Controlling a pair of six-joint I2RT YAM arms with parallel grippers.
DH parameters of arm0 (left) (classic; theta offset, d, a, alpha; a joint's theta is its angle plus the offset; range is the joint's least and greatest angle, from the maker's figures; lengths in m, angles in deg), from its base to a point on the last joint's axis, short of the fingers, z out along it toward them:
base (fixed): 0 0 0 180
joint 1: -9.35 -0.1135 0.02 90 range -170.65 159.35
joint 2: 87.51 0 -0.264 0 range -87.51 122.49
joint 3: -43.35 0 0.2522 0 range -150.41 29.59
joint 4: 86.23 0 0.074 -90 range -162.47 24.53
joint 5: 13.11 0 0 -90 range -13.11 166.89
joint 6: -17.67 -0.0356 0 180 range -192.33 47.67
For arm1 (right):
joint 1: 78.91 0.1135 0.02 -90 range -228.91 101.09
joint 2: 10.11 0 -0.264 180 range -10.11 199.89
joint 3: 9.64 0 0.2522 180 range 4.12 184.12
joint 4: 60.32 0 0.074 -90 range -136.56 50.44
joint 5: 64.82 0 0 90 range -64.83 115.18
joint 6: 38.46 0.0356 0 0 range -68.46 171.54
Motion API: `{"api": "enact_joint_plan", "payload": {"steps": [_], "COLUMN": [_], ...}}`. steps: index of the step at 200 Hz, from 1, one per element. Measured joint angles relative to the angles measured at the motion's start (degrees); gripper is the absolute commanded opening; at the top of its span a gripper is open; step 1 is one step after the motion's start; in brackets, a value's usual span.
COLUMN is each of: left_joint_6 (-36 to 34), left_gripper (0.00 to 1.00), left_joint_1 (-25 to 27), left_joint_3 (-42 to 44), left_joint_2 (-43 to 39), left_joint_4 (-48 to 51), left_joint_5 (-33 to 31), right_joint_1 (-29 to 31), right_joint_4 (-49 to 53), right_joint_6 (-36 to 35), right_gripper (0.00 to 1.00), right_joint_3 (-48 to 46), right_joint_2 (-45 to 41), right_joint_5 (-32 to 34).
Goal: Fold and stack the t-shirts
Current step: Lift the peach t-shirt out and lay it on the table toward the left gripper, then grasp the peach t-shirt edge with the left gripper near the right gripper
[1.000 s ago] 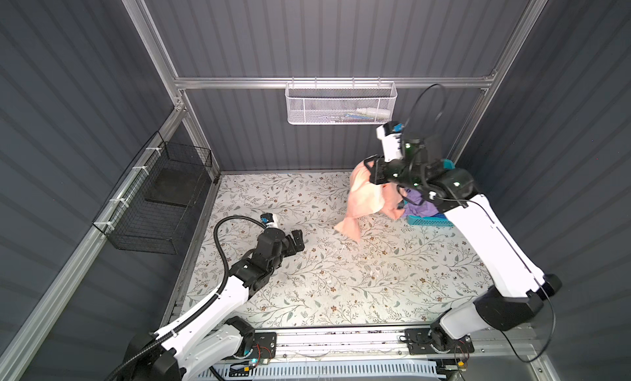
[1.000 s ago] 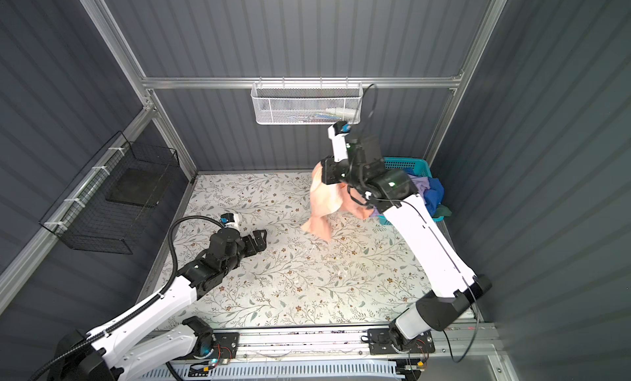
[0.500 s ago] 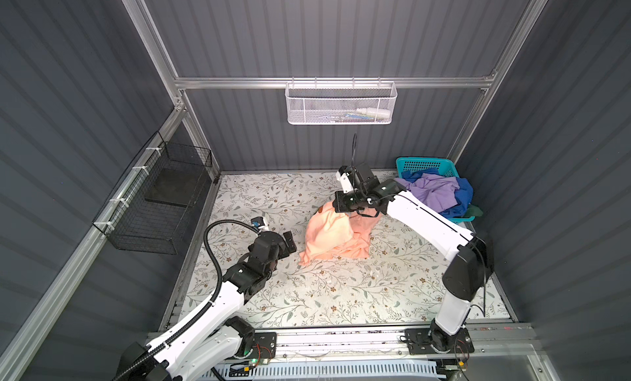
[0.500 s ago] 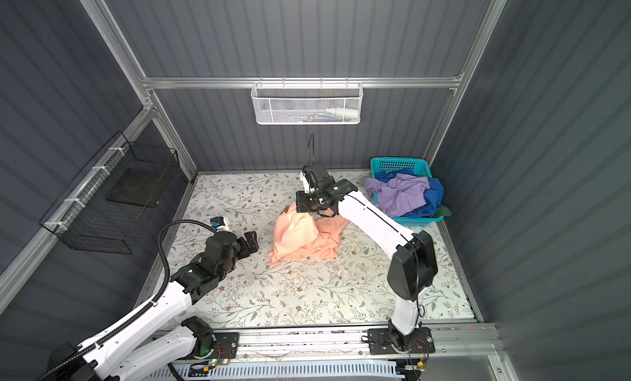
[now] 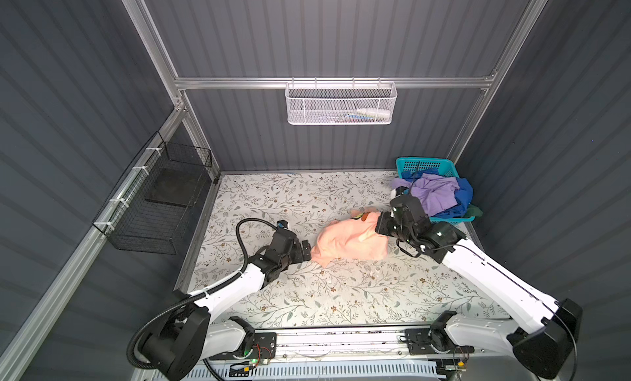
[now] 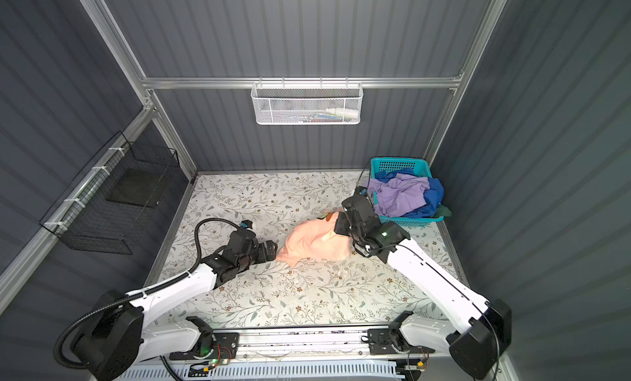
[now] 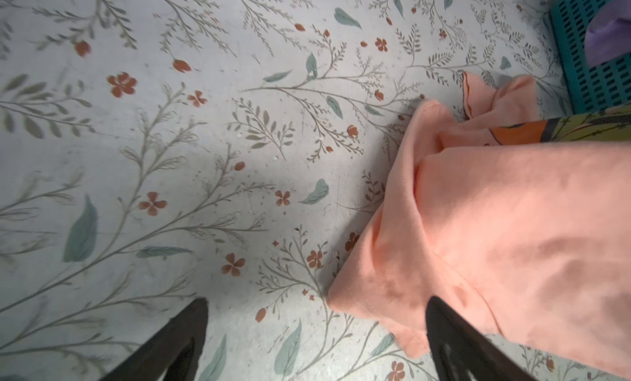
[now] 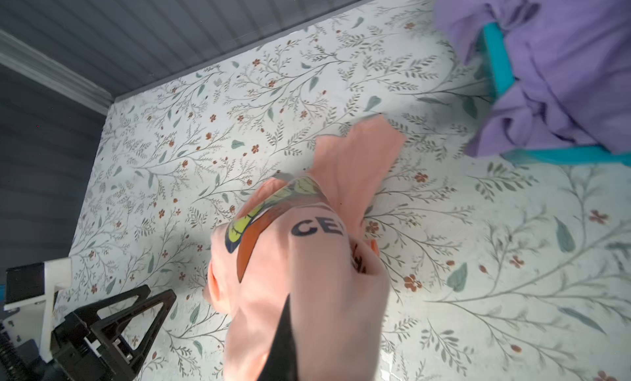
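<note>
The peach-orange t-shirt (image 5: pixel 351 241) (image 6: pixel 317 241) lies crumpled on the floral table, its yellow-green graphic and black lettering partly showing in the right wrist view (image 8: pixel 307 256). My right gripper (image 5: pixel 380 224) (image 6: pixel 339 223) (image 8: pixel 290 323) is shut on the shirt's right end, with cloth bunched over its fingers. My left gripper (image 5: pixel 307 251) (image 6: pixel 273 249) (image 7: pixel 316 304) stands open low over the table, at the shirt's left corner (image 7: pixel 495 225). One of its fingers (image 7: pixel 440 321) overlaps the hem. Lavender (image 5: pixel 437 191), blue (image 5: pixel 464 195) and dark green (image 5: pixel 476 212) t-shirts are heaped in the teal basket (image 5: pixel 423 164) (image 6: pixel 399 164).
The teal basket stands in the back right corner, just behind my right wrist. A white mesh basket (image 5: pixel 341 106) hangs on the back wall and a black wire basket (image 5: pixel 160 198) on the left wall. Bare floral tabletop (image 5: pixel 341 294) stretches in front of the shirt.
My right gripper brought the peach shirt down from the air onto the table, then dragged it rightwards. The left gripper, still open, moved right up to the shirt's left corner.
</note>
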State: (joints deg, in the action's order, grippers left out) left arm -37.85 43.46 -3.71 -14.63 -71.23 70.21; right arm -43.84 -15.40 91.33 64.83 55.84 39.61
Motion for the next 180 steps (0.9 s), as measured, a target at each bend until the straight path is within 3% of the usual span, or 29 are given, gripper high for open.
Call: {"api": "enact_joint_plan", "payload": {"steps": [60,116,163,180], "left_joint_6": [0.2,0.5,2.4,3.4], "left_gripper": [0.97,0.96,0.88,0.78], "left_joint_1": [0.1,1.4,4.7,6.0], "left_joint_3": [-2.4,-4.6,-4.7,-5.0], "left_joint_2": [11.0,15.0,18.3,19.6], "left_joint_4": [-7.1,-10.0,-14.1,-16.1], "left_joint_5": [8.4,13.1,14.0,14.3], "right_joint_1": [-0.8,-0.8,-0.9,-0.9], "right_joint_4": [1.5,1.3,1.4,1.3], "right_joint_6": [6.7,10.8,13.2,13.8], "right_gripper": [0.00,0.00,0.00,0.00], "right_joint_3": [-6.6,-13.9,-17.1,-17.5], "right_joint_2": [-5.8,-10.6,-12.0,-12.0], "right_joint_5": [4.7,5.5,7.2,7.6]}}
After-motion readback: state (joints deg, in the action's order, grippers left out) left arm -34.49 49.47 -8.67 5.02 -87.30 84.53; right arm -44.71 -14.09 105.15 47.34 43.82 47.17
